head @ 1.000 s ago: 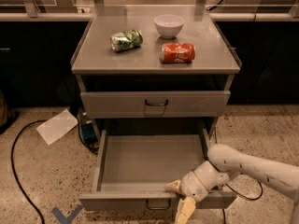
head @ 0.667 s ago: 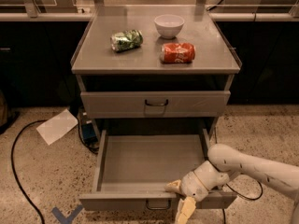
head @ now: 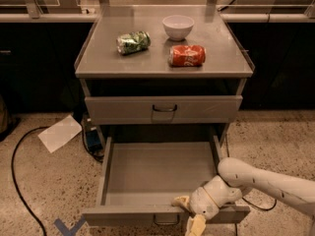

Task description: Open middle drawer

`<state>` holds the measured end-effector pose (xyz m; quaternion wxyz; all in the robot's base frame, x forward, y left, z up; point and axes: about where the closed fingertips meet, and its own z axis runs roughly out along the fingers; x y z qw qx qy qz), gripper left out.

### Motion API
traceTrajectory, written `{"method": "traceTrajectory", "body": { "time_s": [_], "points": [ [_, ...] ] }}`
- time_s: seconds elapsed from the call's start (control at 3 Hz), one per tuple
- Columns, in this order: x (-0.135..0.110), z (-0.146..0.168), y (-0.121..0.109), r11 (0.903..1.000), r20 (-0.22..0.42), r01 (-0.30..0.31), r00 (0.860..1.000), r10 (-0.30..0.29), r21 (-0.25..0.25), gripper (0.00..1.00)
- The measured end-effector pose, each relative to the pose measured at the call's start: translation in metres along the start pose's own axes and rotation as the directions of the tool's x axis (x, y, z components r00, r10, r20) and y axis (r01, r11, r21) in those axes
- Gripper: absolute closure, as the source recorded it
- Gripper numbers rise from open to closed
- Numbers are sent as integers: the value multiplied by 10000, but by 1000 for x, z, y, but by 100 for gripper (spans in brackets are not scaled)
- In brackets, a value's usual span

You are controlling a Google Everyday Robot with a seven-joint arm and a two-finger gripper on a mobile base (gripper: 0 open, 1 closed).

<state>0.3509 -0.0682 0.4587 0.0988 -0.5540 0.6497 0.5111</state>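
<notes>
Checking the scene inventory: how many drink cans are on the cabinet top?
2: a green can lying left of the white bowl, a red can lying in front of the bowl. The gripper is at the open middle drawer's front panel.

This looks like a robotics lab or test space: a lone grey metal cabinet [head: 162, 65] stands on a speckled floor [head: 39, 191] before dark workbenches [head: 44, 58], with a loose black cable [head: 13, 166] and a blue tape mark [head: 69, 226] nearby. A white robot arm [head: 270, 181] reaches in from the right, its gripper [head: 188, 213] at the front edge of the pulled-out middle drawer [head: 157, 173].
</notes>
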Motion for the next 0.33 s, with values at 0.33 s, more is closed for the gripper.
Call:
{"method": "traceTrajectory", "body": {
  "time_s": [0.33],
  "points": [
    [-1, -1, 0, 10000, 1, 0, 10000, 0, -1, 0]
  ]
}}
